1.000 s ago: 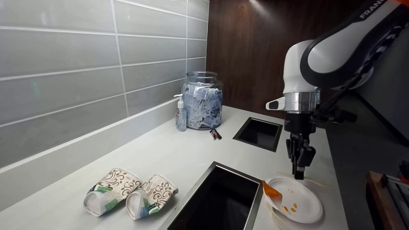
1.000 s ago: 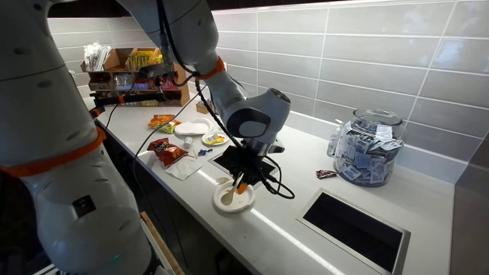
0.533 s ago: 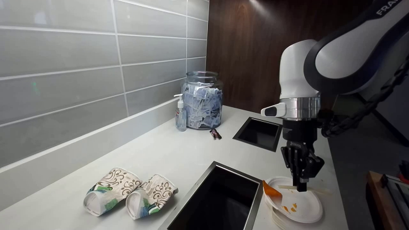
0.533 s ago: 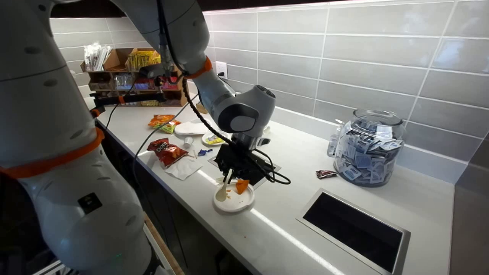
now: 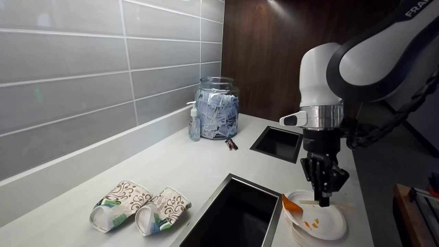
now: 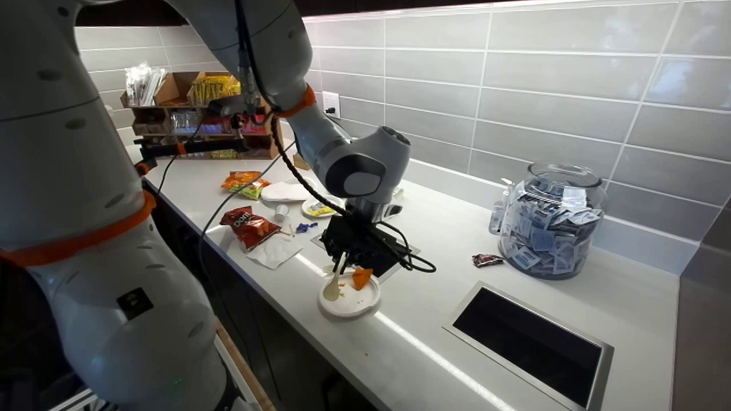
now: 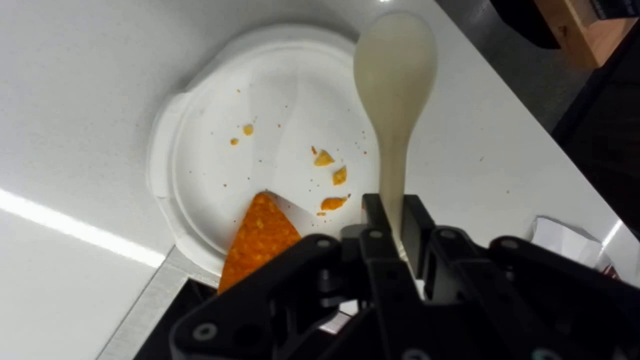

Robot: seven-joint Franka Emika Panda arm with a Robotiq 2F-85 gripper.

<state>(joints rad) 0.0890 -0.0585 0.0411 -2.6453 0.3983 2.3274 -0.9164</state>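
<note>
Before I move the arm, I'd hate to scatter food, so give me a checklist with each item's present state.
1. Gripper shut on spoon: ok, pinching its handle.
2. Spoon free of food: ok, visible side looks bare.
3. Chip lying flat: not ok, tilted at the rim of the plate.
4. Plate free of crumbs: not ok, several bits show.
5. Spoon clear of plate: cannot tell, gap unclear.
</note>
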